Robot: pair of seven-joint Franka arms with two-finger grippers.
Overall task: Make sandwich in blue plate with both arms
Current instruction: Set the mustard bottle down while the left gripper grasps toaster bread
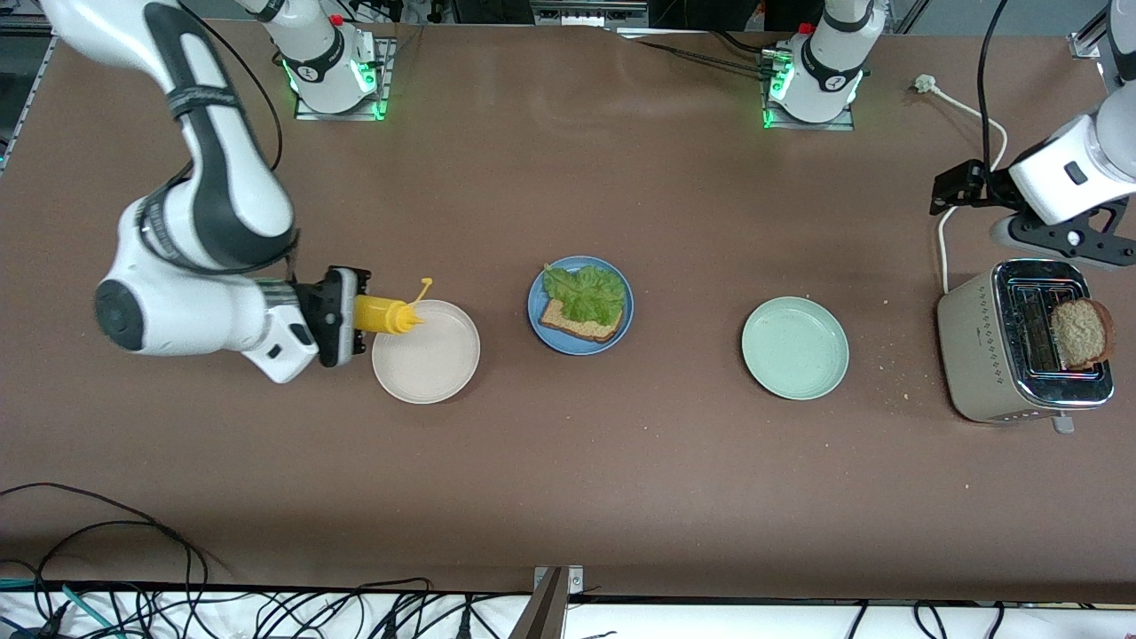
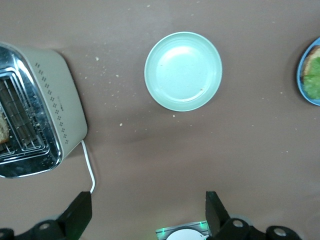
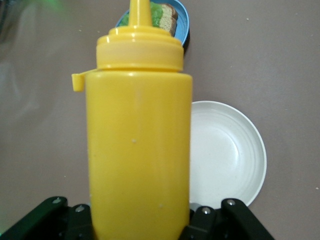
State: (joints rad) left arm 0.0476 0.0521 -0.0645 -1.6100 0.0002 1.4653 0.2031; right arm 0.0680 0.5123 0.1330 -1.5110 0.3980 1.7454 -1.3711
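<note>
Right gripper [image 1: 342, 317] clamps a glossy yellow squeeze bottle [image 1: 383, 315], tilted over the beige plate [image 1: 426, 351]. Risk: smooth plastic slips, or mustard lands off target. Blue plate [image 1: 580, 304] at table centre holds 1 grainy bread slice [image 1: 581, 323] under ruffled lettuce [image 1: 586, 292]. Left gripper [image 2: 147, 215] spread empty near the toaster [image 1: 1021, 355], holding slice 2 [image 1: 1080, 333].

The lettuce [image 1: 586, 293] hides most of the bread slice [image 1: 581, 325] beneath. The picture's edge crops the toaster [image 2: 35, 110] and blue plate [image 2: 311, 75] in the left wrist view.
</note>
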